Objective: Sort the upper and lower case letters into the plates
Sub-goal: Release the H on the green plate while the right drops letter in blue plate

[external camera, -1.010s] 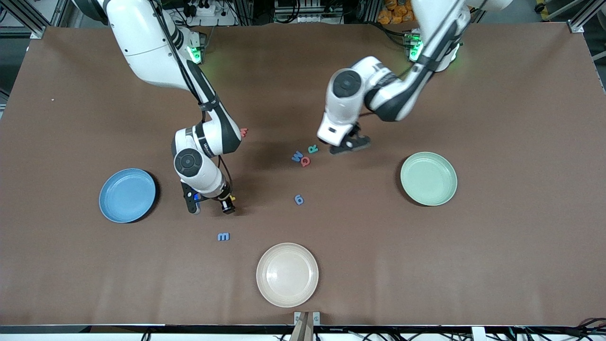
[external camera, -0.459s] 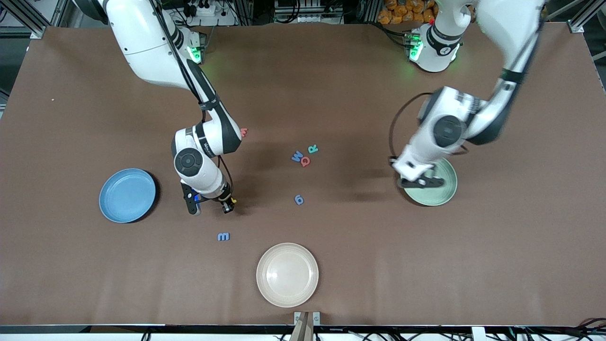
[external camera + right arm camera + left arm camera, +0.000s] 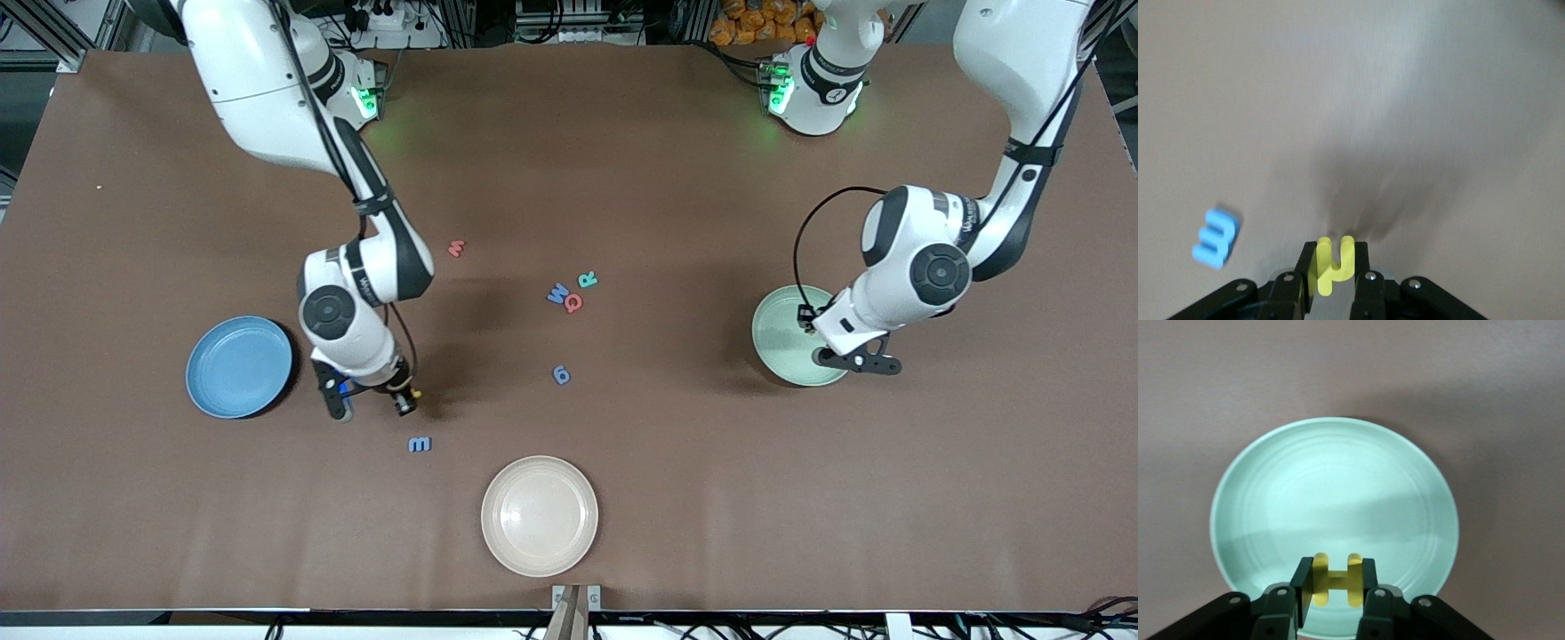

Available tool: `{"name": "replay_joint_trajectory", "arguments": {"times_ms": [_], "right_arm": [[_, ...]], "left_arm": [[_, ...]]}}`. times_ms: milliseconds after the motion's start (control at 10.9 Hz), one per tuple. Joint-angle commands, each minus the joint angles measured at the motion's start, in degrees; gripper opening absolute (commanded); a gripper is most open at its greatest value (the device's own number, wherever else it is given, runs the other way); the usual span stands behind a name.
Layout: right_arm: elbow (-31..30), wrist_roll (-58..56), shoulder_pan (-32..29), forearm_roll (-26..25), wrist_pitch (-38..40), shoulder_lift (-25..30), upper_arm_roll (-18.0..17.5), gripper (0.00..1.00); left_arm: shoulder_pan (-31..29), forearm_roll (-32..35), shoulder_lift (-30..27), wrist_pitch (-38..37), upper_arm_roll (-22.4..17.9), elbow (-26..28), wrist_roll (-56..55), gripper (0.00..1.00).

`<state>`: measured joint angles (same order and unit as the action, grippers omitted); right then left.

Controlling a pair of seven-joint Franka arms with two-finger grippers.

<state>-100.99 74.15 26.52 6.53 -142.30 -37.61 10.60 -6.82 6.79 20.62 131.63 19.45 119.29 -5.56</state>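
Change since earlier frames: the left arm has swung from the letter cluster at mid-table over to the mint green plate point(image 3: 805, 335); the right arm has lifted and shifted slightly toward the sky blue plate point(image 3: 239, 366), uncovering a red letter point(image 3: 457, 248).
Left gripper point(image 3: 1331, 588): over the middle of the mint green plate, fingers clamped on a yellow H point(image 3: 1331, 579), seen upright between the pads in the left wrist view.
Right gripper point(image 3: 1333, 267): over bare table just beside the sky blue plate, fingers closed on a small yellow letter point(image 3: 1333, 265), apparently lower case; I cannot read which letter.
Plates: sky blue plate at the right arm's end of the table, mint green at the left arm's end; both look empty.
Loose letters: blue m-shaped piece point(image 3: 420, 444) near the right gripper; blue, red and teal cluster point(image 3: 569, 293) mid-table; a blue one point(image 3: 561, 374) nearer the camera.
Cream-white plate point(image 3: 540, 514): nearest the camera, empty, not part of the sort.
Risk, left: the H hangs near the plate's centre, not its edge; released here it should land on the plate.
Risk, right: the grip takes only part of the small letter; it may slip or twist in transit.
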Motion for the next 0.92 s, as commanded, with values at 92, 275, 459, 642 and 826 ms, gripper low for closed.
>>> {"name": "replay_joint_trajectory", "arguments": {"times_ms": [92, 275, 459, 642, 826], "right_arm": [[-0.17, -12.68, -6.38, -2.05, 9.9, 4.99, -0.31, 0.0], [-1.22, -18.4, -9.02, -2.4, 13.35, 6.84, -0.23, 0.0], [-3.77, -24.63, -12.62, -4.59, 15.72, 9.04, -0.14, 0.0], [-6.4, -30.88, -16.4, -6.26, 16.97, 10.71, -0.14, 0.0], [-8.25, -36.07, -18.87, -7.32, 16.97, 12.12, -0.14, 0.0]], "left_arm": [[0.67, -1.25, -0.14, 2.05, 0.32, 1.03, 0.2, 1.0], [2.85, -3.43, -0.14, 2.05, 0.5, 0.68, -3.28, 1.0], [8.37, -4.06, 0.21, 2.05, 0.59, -0.02, -15.99, 1.0], [13.22, -4.94, 2.39, 2.31, 0.59, -3.0, -26.47, 1.0], [17.53, -5.3, 4.94, 3.63, 0.59, -5.99, -35.87, 1.0]]}}
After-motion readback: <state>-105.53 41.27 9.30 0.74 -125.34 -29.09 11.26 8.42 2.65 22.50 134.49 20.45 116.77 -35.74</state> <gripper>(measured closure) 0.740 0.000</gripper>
